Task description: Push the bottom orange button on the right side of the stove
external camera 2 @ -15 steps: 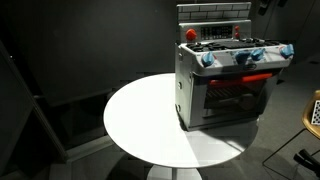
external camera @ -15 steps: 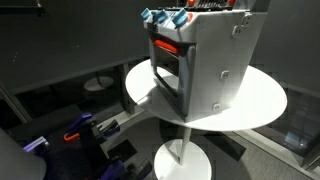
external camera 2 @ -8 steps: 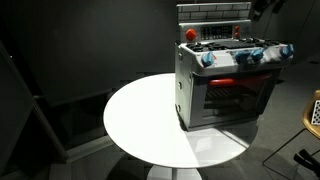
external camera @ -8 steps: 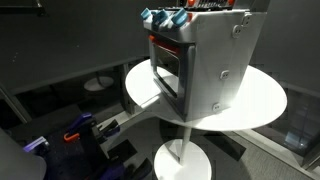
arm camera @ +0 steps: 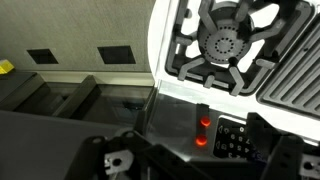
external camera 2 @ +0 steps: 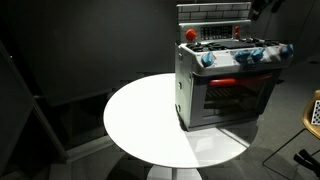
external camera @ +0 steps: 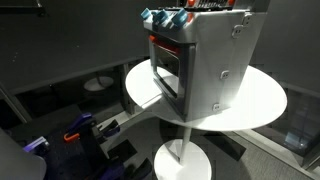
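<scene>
— Where is the stove?
— On the round white worktop, near its rim. Its oven door is shut, but the rack inside shows through its window.
— The fingers?
— Over the stove, near two orange buttons. They are spread wide.

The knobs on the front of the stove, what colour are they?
Blue. The knobs on the stove show best in an exterior view.
</scene>
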Motion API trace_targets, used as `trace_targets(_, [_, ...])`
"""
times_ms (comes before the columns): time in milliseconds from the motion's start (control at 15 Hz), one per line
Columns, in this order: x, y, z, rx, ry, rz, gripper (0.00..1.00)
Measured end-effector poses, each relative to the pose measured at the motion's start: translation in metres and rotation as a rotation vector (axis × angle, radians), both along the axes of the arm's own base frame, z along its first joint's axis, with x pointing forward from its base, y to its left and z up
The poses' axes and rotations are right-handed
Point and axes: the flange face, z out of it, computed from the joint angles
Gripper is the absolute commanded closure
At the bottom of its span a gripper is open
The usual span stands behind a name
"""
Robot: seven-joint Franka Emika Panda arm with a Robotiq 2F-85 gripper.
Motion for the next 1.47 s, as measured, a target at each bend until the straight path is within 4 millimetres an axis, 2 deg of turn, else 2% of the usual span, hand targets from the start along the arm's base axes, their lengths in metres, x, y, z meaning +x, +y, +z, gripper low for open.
trace_targets(600, [0.008, -0.016, -0.009, -0.006, -0.027, -0.009, 0.00])
trace_targets(1467, [0.032, -0.051, -0.054, 0.020, -0.027, -0.058, 0.00])
